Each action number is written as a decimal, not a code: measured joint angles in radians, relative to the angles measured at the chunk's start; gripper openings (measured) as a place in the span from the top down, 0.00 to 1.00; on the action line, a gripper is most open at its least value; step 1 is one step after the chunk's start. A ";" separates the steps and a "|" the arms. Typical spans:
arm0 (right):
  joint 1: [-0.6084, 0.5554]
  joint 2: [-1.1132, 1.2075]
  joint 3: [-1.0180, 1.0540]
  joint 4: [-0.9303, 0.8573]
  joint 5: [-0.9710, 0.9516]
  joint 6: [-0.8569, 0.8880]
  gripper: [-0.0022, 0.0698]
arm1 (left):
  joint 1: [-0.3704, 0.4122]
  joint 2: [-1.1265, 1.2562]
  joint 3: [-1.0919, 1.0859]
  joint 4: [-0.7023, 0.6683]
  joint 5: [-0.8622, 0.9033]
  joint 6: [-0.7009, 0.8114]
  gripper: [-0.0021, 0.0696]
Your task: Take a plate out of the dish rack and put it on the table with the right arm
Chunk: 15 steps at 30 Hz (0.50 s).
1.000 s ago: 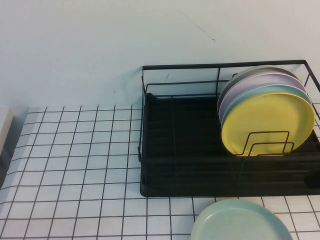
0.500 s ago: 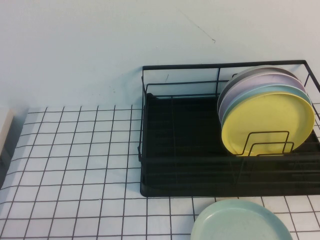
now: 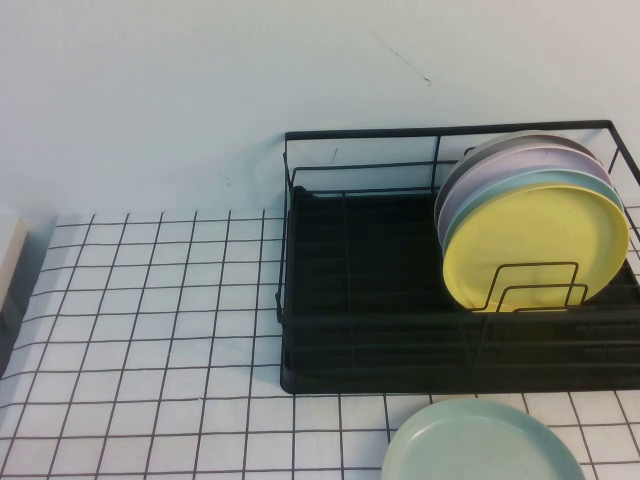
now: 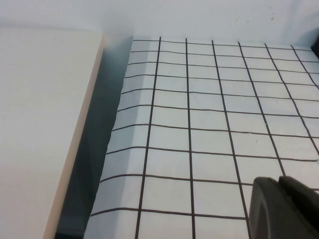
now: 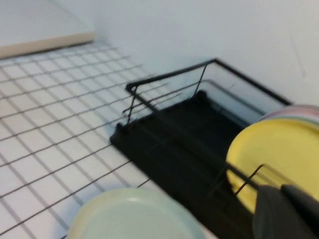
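The pale mint-green plate (image 3: 482, 445) lies flat on the white gridded table (image 3: 150, 320), in front of the black wire dish rack (image 3: 440, 131). It also shows in the right wrist view (image 5: 134, 214), next to the rack (image 5: 169, 144). Neither gripper shows in the high view. My right gripper (image 5: 285, 195) is above the rack's front beside the plate, its fingers together and holding nothing. My left gripper (image 4: 280, 186) is over bare table at the far left, fingers together and empty.
A yellow plate (image 3: 535, 240) stands upright at the rack's right end with several pastel plates behind it. A beige board (image 4: 40, 124) lies along the table's left edge. The rack's left half holds nothing.
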 joint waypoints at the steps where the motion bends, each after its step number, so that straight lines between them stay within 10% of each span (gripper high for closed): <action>1: 0.000 0.000 0.000 -0.024 0.032 0.027 0.97 | 0.000 0.000 0.000 0.000 0.000 0.000 0.98; 8: 0.000 -0.002 0.005 -0.125 0.235 0.241 0.97 | 0.000 0.000 0.000 0.000 0.000 0.000 0.98; 15: 0.000 -0.005 0.011 -0.259 -0.057 0.241 0.97 | 0.000 0.000 0.000 0.000 0.000 0.000 0.98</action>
